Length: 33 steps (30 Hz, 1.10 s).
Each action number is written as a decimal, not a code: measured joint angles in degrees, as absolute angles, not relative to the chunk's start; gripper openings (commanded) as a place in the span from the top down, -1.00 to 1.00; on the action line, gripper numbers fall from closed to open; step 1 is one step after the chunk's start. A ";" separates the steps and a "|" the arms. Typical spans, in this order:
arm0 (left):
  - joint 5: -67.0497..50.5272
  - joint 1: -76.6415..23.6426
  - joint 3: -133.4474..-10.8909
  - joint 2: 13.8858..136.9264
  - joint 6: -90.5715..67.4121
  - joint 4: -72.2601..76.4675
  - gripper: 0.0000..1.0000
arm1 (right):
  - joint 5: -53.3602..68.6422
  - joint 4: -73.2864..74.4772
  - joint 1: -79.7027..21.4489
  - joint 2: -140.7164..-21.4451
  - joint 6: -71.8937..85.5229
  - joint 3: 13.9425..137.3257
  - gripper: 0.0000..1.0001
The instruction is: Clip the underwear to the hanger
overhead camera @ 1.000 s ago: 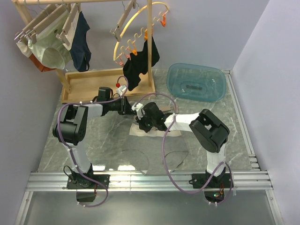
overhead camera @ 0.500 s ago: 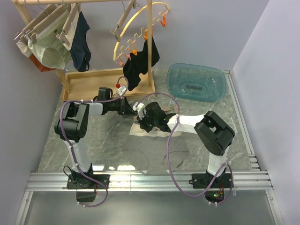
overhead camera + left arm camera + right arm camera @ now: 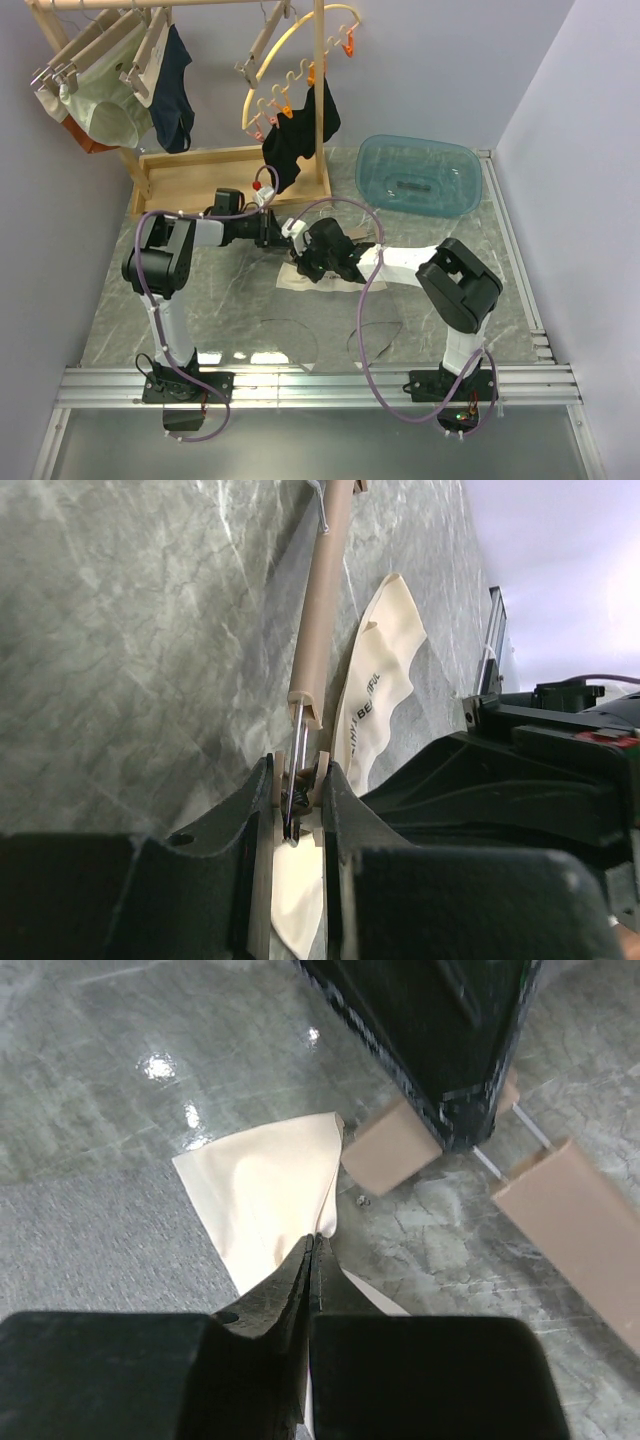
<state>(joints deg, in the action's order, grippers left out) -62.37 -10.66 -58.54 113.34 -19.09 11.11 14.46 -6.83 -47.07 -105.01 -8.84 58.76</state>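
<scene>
right hand (image 3: pixel 312 1246) on soft creased beige underwear (image 3: pixel 265 1185)

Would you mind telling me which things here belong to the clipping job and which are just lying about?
In use: beige underwear, wooden hanger, left gripper on its clip, right gripper pinching the fabric.
Idle: blue tub, yellow hanger, navy briefs, green briefs, wooden tray.

Grey marbled table (image 3: pixel 200 310) bears the underwear (image 3: pixel 292 283), the hanger (image 3: pixel 322 630), 1 blue tub (image 3: pixel 418 175) and a rack's wooden base (image 3: pixel 190 165).
</scene>
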 measured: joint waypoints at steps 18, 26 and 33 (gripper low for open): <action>-66.46 -11.88 -59.86 116.22 -17.85 12.12 0.99 | 14.44 -6.85 -47.37 -104.57 -9.08 58.74 1.00; -67.92 -11.88 -59.86 116.22 -16.27 10.66 0.99 | 14.39 -6.87 -47.37 -104.57 -9.30 58.67 1.00; -68.58 -11.88 -60.07 116.22 -14.79 8.84 0.99 | 14.13 -6.87 -47.37 -104.57 -9.47 58.67 1.00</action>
<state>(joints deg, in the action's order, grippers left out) -68.58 -11.88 -60.07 116.22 -14.79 8.84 14.13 -6.87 -47.37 -104.57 -9.47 58.67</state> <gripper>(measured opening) 0.212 0.006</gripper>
